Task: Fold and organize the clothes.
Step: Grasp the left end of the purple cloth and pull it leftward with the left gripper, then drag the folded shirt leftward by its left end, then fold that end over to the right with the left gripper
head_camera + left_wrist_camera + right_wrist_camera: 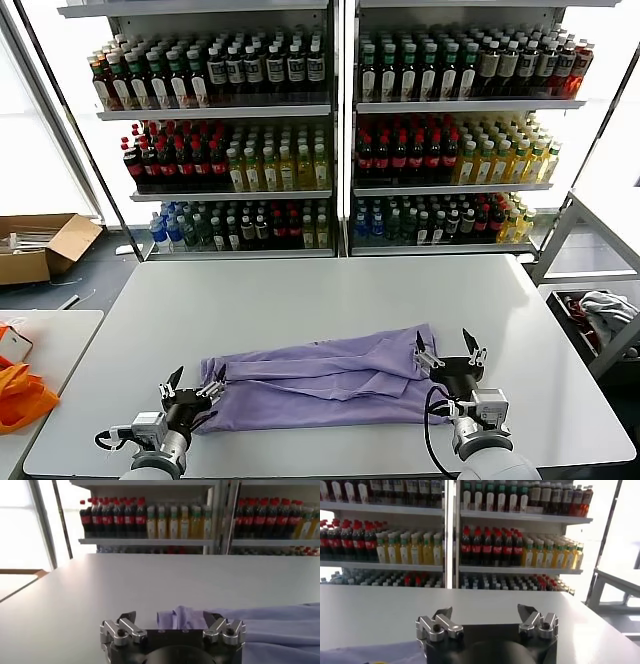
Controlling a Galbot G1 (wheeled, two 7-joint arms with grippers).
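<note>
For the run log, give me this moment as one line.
stage: fold laid | T-shirt: flat on table, folded band | left end effector: open, at shirt's left end | right end effector: open, at right end

The T-shirt (320,385) edge at the left tool (192,385) is visible; behind the right tool (485,615) only 1 corner shows.
</note>
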